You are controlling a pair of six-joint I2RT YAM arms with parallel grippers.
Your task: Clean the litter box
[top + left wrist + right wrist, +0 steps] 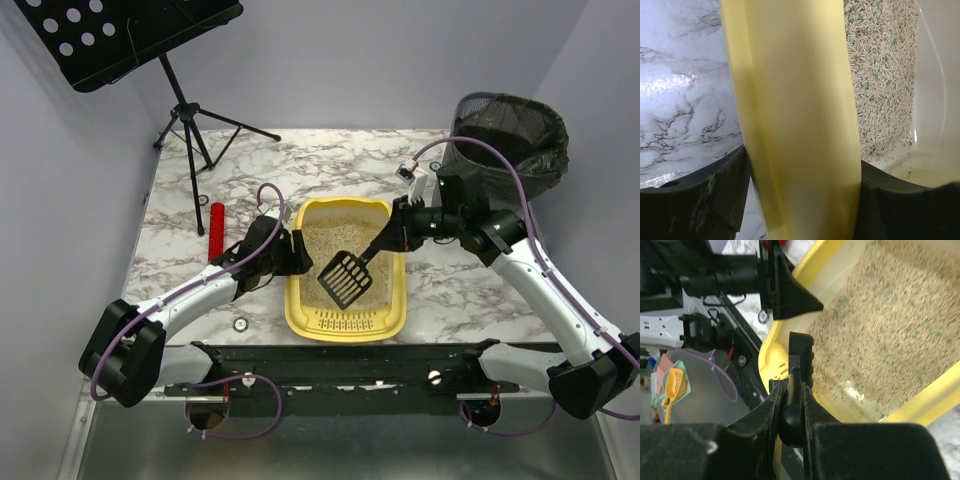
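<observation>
The yellow litter box [296,312] lies at the middle of the marble table, holding beige litter [335,240]. My left gripper [293,254] is open at the box's left side. Its dark fingers [695,200] straddle the yellow rim [795,125], one outside and one inside, with a sliver of table showing beside the outer one. My right gripper [388,240] is shut on the handle of a black slotted scoop [345,278]. The scoop's blade hangs tilted over the litter near the sieve end. In the right wrist view the scoop [801,355] runs edge-on from my gripper [792,390].
A grey mesh bin with a black bag [512,140] stands at the table's far right corner. A black music stand [190,110] stands at the far left. A red cylinder [216,232] lies left of my left arm, and a small ring [241,324] near the front edge.
</observation>
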